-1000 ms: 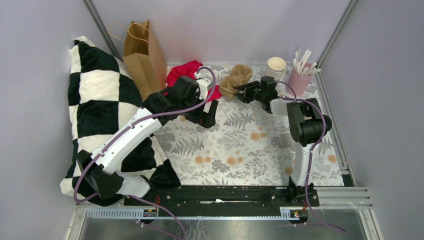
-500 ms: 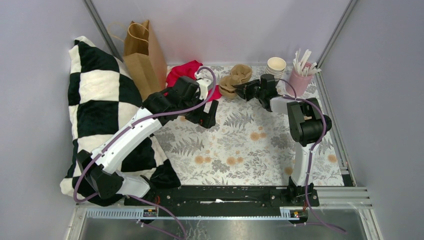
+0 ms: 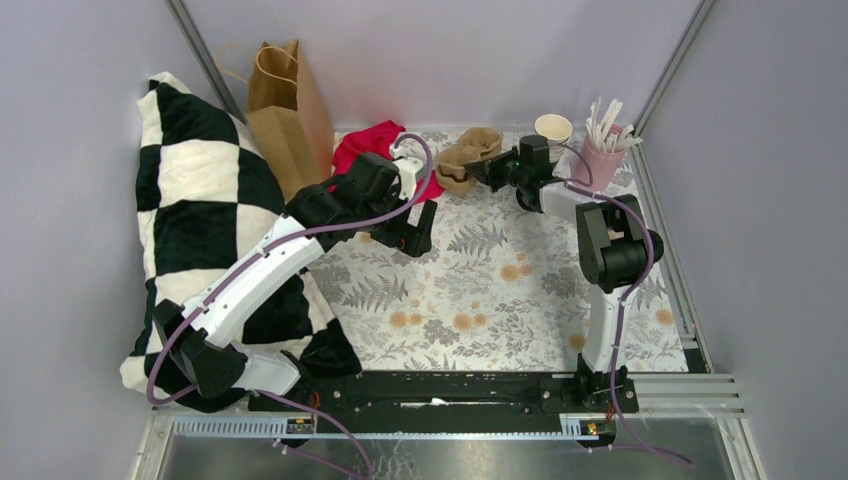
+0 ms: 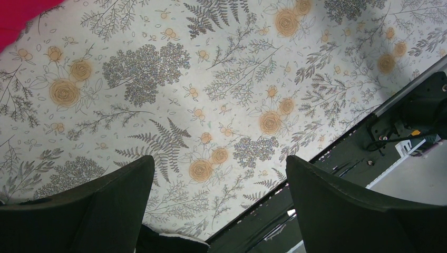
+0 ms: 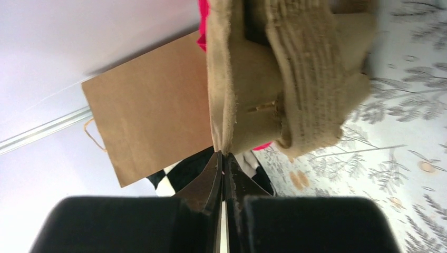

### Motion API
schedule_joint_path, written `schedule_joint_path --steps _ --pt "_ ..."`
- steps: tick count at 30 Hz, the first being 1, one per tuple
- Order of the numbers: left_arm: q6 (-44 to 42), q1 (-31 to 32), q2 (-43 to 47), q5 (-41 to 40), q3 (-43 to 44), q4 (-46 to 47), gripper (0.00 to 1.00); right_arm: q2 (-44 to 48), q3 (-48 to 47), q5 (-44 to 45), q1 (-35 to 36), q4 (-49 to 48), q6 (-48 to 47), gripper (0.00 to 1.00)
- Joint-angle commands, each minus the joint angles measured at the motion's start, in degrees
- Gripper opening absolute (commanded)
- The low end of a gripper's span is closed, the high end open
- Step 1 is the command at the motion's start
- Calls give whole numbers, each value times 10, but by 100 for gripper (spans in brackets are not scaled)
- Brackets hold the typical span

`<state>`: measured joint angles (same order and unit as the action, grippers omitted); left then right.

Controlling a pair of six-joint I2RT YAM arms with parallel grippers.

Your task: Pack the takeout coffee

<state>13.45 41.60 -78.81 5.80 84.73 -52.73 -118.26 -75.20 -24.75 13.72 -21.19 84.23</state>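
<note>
Coffee: no lidded cup can be made out in any view, so its place rel. to either hand can't be told. Only lidless cups (image 3: 552,126) show, at the back, just beside the pink cup (image 3: 598,165) of sticks.

R gripper (image 3: 491,168) sits at the back centre, jaws pinched together on the thin edge of the pulp carrier (image 3: 470,158). L gripper (image 3: 415,228) hangs over the floral cloth (image 3: 480,290) near the red rag (image 3: 372,142), jaws spread wide, holding nothing.

Top view gives the layout: bag (image 3: 285,105) upright at back left, pillow (image 3: 195,215) along the left wall, carrier between rag and cups.

R wrist view adds the grip itself: R gripper (image 5: 222,158) tips meet on the carrier (image 5: 295,74) wall, w/ the bag (image 5: 153,105) behind. The cups don't show there.

L wrist view shows just the L gripper (image 4: 219,208) fingers (image 4: 79,211) well apart over bare cloth (image 4: 158,68), and a corner of the rag (image 4: 21,16).
</note>
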Motion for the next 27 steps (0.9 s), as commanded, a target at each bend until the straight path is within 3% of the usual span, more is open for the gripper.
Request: schedule_joint_path --steps 1,10,15,22,27 --pt "-8 3 18 -8 11 14 99 57 -68 -1 9 22 -46 0" --pt "-4 4 15 -19 19 14 99 114 -85 -39 9 51 -105 0" --pt "7 3 9 -16 23 14 99 144 -52 -61 10 81 -190 0" --pt "24 3 -13 8 34 18 99 79 -11 -109 9 -45 -155 0" --pt "18 4 -9 4 39 16 99 57 -58 -99 9 48 -292 0"
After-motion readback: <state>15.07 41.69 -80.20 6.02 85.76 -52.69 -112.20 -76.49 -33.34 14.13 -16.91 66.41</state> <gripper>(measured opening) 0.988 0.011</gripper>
